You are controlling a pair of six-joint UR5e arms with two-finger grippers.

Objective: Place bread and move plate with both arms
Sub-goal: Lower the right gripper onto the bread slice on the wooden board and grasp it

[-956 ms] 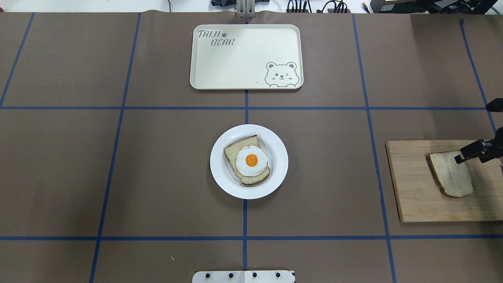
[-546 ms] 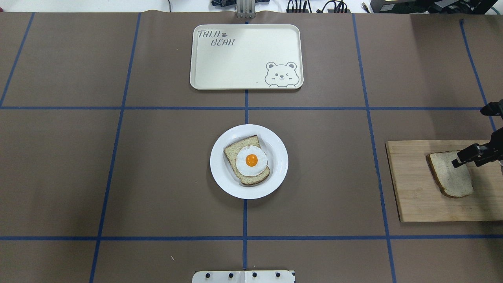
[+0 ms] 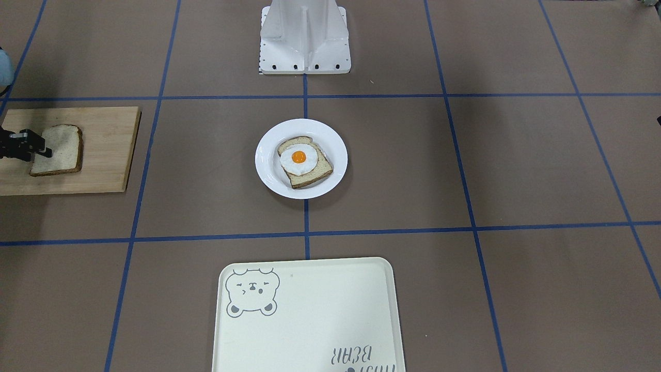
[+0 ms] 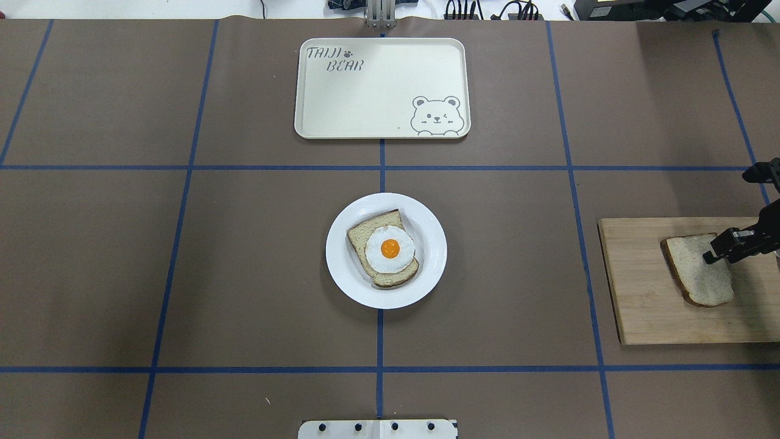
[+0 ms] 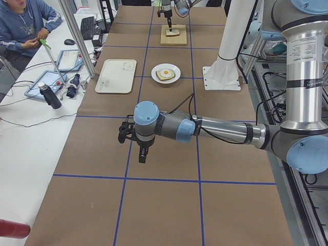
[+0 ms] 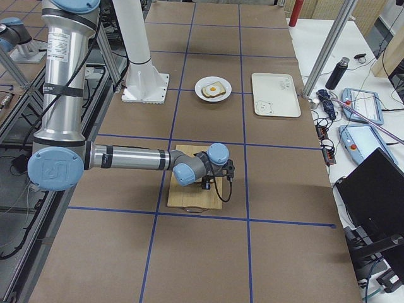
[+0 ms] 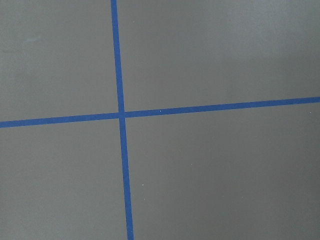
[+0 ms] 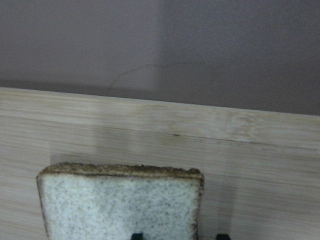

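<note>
**Work surface.** A table (image 4: 244, 274) covered in brown paper is ruled into squares by blue tape lines (image 4: 274, 167). A white stand (image 3: 304, 36) sits at the robot's edge. Along the far edge runs a white side bench (image 5: 31, 133) strewn with tablets (image 5: 68, 60) and a dark bottle (image 5: 51, 96). A person (image 5: 23, 23) in a blue hoodie sits there.

**Centre.** The plate (image 4: 434, 256) carries a slice topped with a fried egg (image 4: 390, 249). A cream tray (image 4: 378, 91) lies beyond it, apart.

**Task item.** The bread (image 4: 694, 271) lies flat on a wooden board (image 4: 640, 305) at the robot's right end of the table, well apart from the plate. Its crumb is pale and speckled, with a thin brown crust.

**Grippers.** The right gripper (image 4: 724, 250) hovers at the bread's outer edge. Its fingers are parted, one tip over the crumb and one beside the crust, gripping nothing. The left gripper (image 5: 142, 154) hangs above bare table at the opposite end. Whether its fingers are parted cannot be told.
</note>
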